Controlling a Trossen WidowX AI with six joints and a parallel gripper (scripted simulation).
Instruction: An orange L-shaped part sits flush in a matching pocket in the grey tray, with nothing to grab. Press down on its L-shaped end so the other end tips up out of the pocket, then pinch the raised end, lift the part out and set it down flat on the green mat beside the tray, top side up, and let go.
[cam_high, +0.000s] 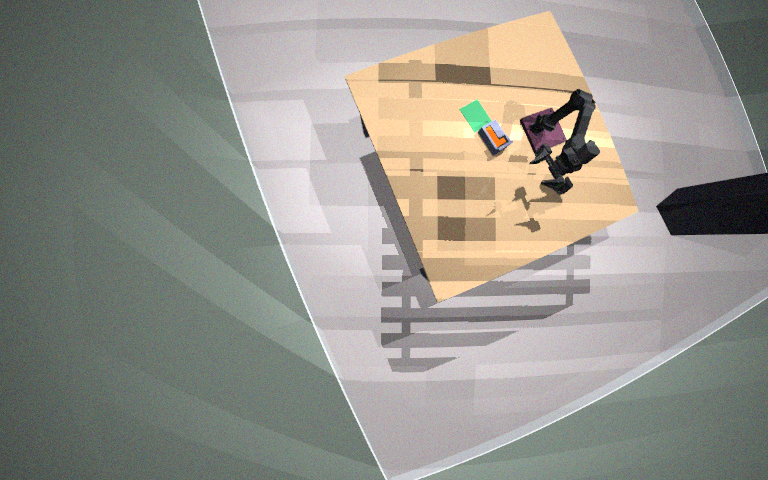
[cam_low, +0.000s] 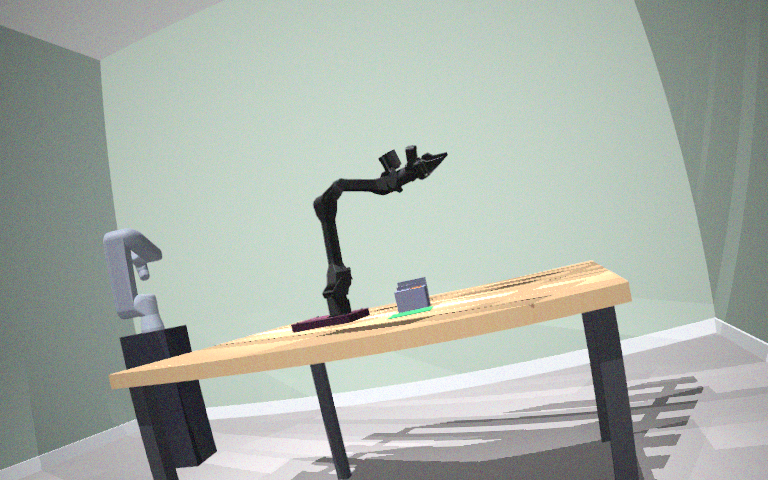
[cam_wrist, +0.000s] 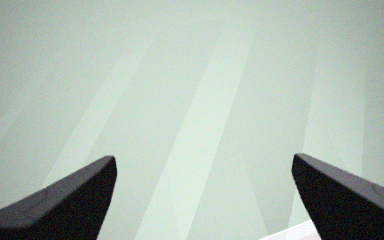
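In the top view, the orange L-shaped part (cam_high: 496, 137) lay flush in the grey tray (cam_high: 487, 144), beside the green mat (cam_high: 475, 115). In the exterior view, the gripper (cam_low: 433, 162) stood high above the tray. The wrist view showed jaws wide apart, holding nothing. Pressing had not begun; descent over the L-shaped end appeared next.

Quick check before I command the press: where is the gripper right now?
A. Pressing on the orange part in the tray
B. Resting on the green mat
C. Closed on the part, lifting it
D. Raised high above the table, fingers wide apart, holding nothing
D: the gripper is high above the table, its fingers wide apart on nothing, while the orange part lies in the grey tray.
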